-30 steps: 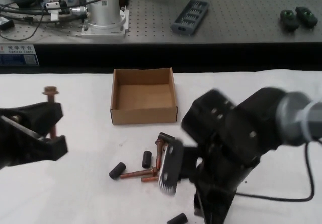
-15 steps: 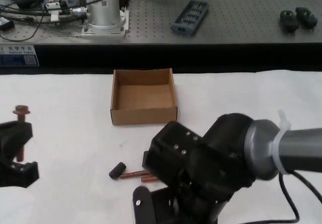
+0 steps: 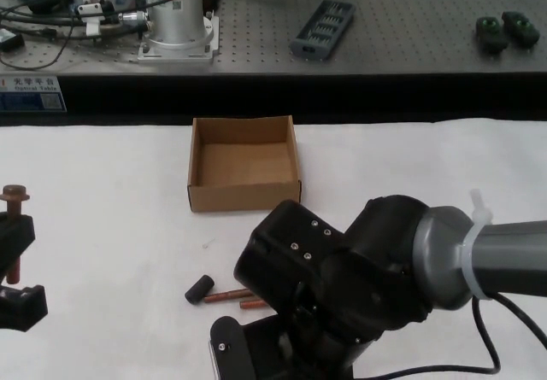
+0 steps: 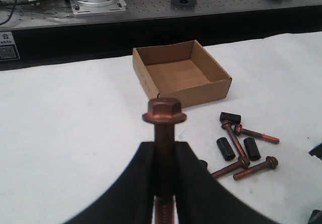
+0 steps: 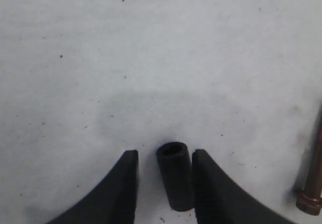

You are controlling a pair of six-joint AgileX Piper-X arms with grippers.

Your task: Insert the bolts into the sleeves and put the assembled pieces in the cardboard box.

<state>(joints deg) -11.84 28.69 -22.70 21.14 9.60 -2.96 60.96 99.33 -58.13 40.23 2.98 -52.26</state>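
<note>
While the left gripper (image 3: 15, 265) hangs at the far left of the white cloth (image 3: 111, 166), its jaws are clamped on the shank of a copper bolt (image 4: 164, 133), held upright with the head on top. Toward the middle, at the far side of the cloth, the cardboard box (image 3: 244, 196) stands open, and no assembled piece lies in it. Nearer than the box, loose bolts (image 4: 258, 166) and loose sleeves (image 4: 225, 149) lie scattered close together, none of them joined as far as the views show. To the right, the right gripper (image 5: 165, 154) is low over the cloth, its jaws apart on either side of a black sleeve (image 5: 176, 183) that lies flat with its bore facing away from the wrist; another bolt (image 5: 314, 183) lies near. I judge the task barely begun: one bolt is in hand, its sleeve is about to be gripped, and every insertion and every placing in the box is yet to come.
</note>
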